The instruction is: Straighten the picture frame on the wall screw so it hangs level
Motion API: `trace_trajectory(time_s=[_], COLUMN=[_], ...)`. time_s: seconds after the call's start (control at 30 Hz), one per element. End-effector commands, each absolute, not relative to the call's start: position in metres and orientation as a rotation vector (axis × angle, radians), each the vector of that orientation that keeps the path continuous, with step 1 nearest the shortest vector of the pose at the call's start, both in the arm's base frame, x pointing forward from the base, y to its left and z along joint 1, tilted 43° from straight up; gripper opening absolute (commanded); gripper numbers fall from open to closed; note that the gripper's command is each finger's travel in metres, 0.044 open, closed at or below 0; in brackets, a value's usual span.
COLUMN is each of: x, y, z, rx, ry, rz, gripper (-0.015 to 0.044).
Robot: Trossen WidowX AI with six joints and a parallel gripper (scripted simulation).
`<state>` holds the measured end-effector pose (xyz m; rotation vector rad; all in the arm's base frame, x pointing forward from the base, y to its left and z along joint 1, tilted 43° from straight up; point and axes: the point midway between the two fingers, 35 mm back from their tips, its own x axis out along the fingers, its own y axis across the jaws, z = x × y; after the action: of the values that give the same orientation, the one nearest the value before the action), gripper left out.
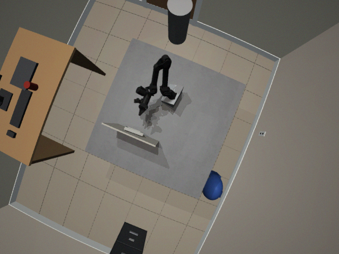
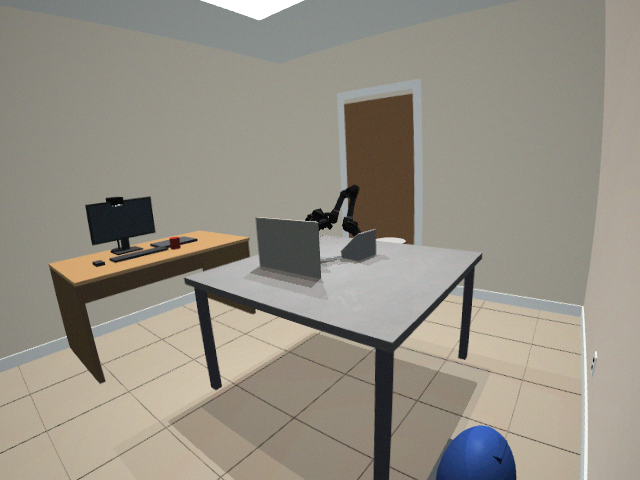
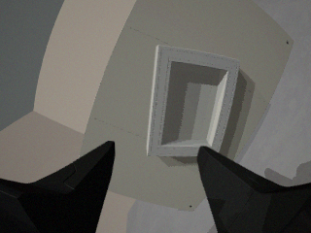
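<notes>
The white picture frame point(image 1: 133, 131) point(image 3: 160, 102) hangs on the robot-facing side of the grey upright panel point(image 1: 150, 141) point(image 2: 286, 248) point(image 3: 121, 97). In the wrist view it looks crooked: its long sides are not parallel to the panel's edges. Its upper end in that view lies closer to the panel's left-hand edge, the one away from the table, than its lower end does. The screw and notched strip are hidden. My gripper point(image 1: 140, 112) point(image 3: 157, 150) is open and empty, its fingers apart in front of the panel, short of the frame. The panel hides the frame in the exterior view.
The grey table point(image 1: 207, 109) point(image 2: 403, 289) carries the panel and an angled stand point(image 1: 178, 97) point(image 2: 361, 245) by the arm's base. A wooden desk point(image 1: 49, 54) point(image 2: 217, 238) with a monitor, a keyboard and a red mug point(image 1: 30, 85) point(image 2: 174, 242) stands apart. A blue ball point(image 1: 213, 186) point(image 2: 475, 454) is on the floor.
</notes>
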<state>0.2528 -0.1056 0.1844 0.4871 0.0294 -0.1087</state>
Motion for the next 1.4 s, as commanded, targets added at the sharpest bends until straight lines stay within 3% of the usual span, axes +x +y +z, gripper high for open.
trace_trajectory(time_s=[0.0,0.5,0.87,1.37], x=[0.271,0.278,0.352,0.353], y=[-0.108,-0.111,-0.117,-0.117], z=[0.166,0.166,0.162,0.162], rx=[0.494,0.494,0.495,0.495], ry=[0.032,0.032,0.028,0.027], rz=[-0.111,-0.110,-0.109,-0.109], gripper=[0.0260,0.0260,0.0260,0.0260])
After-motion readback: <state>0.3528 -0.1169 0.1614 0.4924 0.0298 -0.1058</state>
